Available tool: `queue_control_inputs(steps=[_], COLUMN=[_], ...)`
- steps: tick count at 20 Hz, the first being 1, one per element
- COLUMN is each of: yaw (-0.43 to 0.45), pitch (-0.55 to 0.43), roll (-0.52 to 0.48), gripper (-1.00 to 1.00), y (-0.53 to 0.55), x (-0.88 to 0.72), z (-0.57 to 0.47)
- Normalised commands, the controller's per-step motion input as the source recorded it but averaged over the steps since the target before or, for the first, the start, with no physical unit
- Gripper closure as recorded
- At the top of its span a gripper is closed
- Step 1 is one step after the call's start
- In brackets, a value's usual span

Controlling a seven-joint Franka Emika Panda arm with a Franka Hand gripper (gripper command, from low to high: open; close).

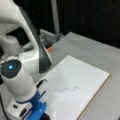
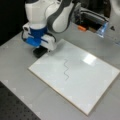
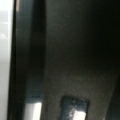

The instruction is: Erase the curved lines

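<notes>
1. Surveying the bench, found a flat white rectangular board with a pale wooden edge [image 2: 85, 75] lying on the grey tabletop [image 2: 15, 75], seen in both front views.
2. Logged the curve lines [image 2: 66, 69], a thin dark grey wavy marker squiggle of about three humps, near the middle of the board. Appeared whole and unsmudged in a front view [image 1: 67, 89], with clean white board all around.
3. Spotted the blue-and-white gripper [image 2: 40, 50] low at the board's corner toward a front view's top left, well apart from the squiggle.
4. Noted a black block eraser [image 2: 38, 53] straight under the gripper, at or just off the board's edge. Could not tell whether it touched the surface.
5. Read the jaws as open above that eraser; the block sat beneath the hand and a dark, grainy face filled nearly the whole wrist view, leaving only a white strip at that view's left. Fingers themselves hidden.
6. Judged the step in hand as the approach: eraser not yet held, no wiping done, every hump intact.
7. Reckoned that getting from this corner to the marks called for travel across bare board toward its middle, with the eraser's face flat and pressed down, then a pass along the full length of the squiggle.
</notes>
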Motion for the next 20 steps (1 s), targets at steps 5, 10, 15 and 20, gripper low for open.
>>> queue_control_inputs(steps=[5,10,15,20], yaw=[0.003,-0.035,-0.052,-0.060], pitch=[-0.125,-0.071,-0.056,-0.062], roll=[0.157,0.134,0.119,0.134], gripper=[-1.00,1.00,1.00,1.00], y=[-0.17,-0.14,-0.05,0.00], x=[0.06,0.02,0.01,0.01], z=[-0.09,-0.01,0.02,0.00])
